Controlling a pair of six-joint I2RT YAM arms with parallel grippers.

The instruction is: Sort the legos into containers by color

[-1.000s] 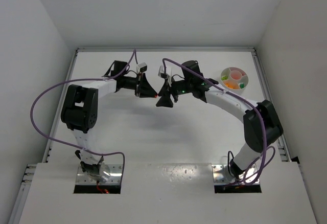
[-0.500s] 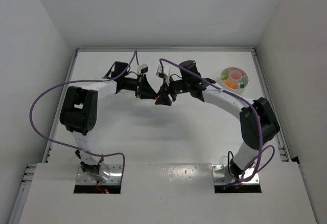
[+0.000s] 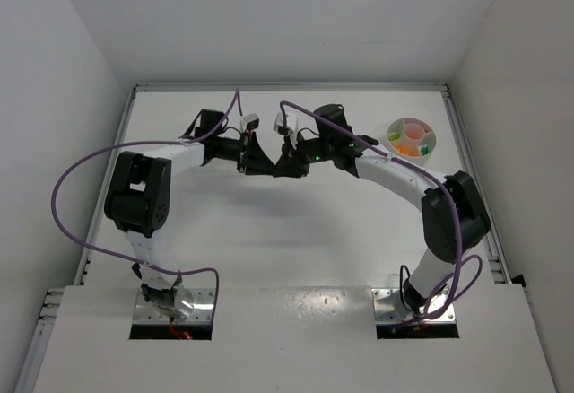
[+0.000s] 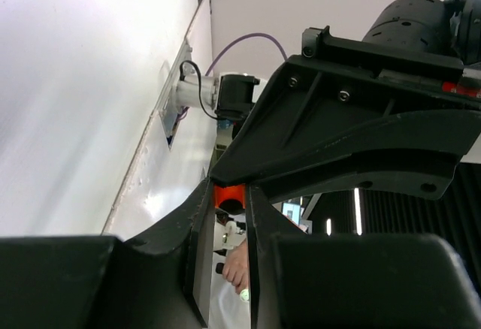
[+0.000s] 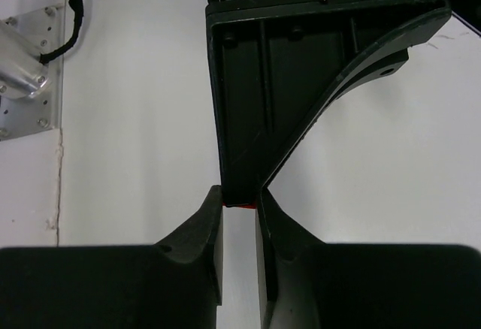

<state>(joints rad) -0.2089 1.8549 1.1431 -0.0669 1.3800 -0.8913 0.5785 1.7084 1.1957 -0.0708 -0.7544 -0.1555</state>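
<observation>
Here, over the white table (image 3: 296, 231), the left gripper (image 3: 266, 167) reaches in from the left. Its jaws pinch a small red lego brick (image 4: 229, 196), which sits right between its two fingertips, at their very end. The right gripper (image 3: 282, 168) comes from the opposite side and meets the left one tip to tip. In its own wrist view its jaws are drawn narrow, and the red brick fills the gap between the two fingertips (image 5: 207, 216), so both grippers are clamped on the same brick. Well apart from both pairs of jaws, to the right behind the right gripper's wrist, stands the round white divided dish (image 3: 437, 144), with orange pieces (image 3: 405, 150) and green pieces (image 3: 395, 136) in its sections.
</observation>
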